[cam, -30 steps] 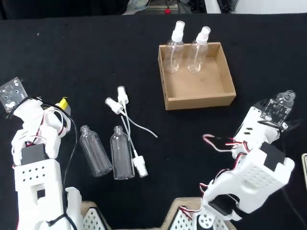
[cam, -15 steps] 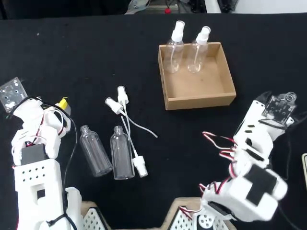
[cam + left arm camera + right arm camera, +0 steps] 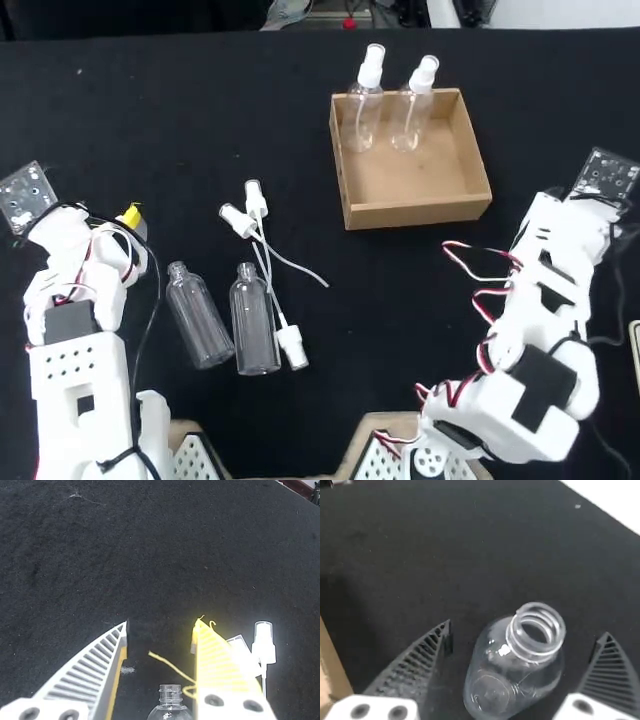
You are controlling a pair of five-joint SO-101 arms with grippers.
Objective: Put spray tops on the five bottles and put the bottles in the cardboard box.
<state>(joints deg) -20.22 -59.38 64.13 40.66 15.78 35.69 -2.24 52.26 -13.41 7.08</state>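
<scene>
My left fingers [image 3: 161, 625] hang part open and hold nothing at the near left of the worktop [image 3: 150, 100], close to the neck of a capless bottle [image 3: 198, 318]. A second bottle [image 3: 254, 322] lies beside it, with a spray top [image 3: 293, 347] to its right. Two more tops [image 3: 238, 220] lie farther off. At the right, my right fingers [image 3: 526, 629] are spread wide around an open bottle [image 3: 515, 675] without touching it. The far box [image 3: 415, 212] holds two capped bottles [image 3: 365, 105] at its far wall.
</scene>
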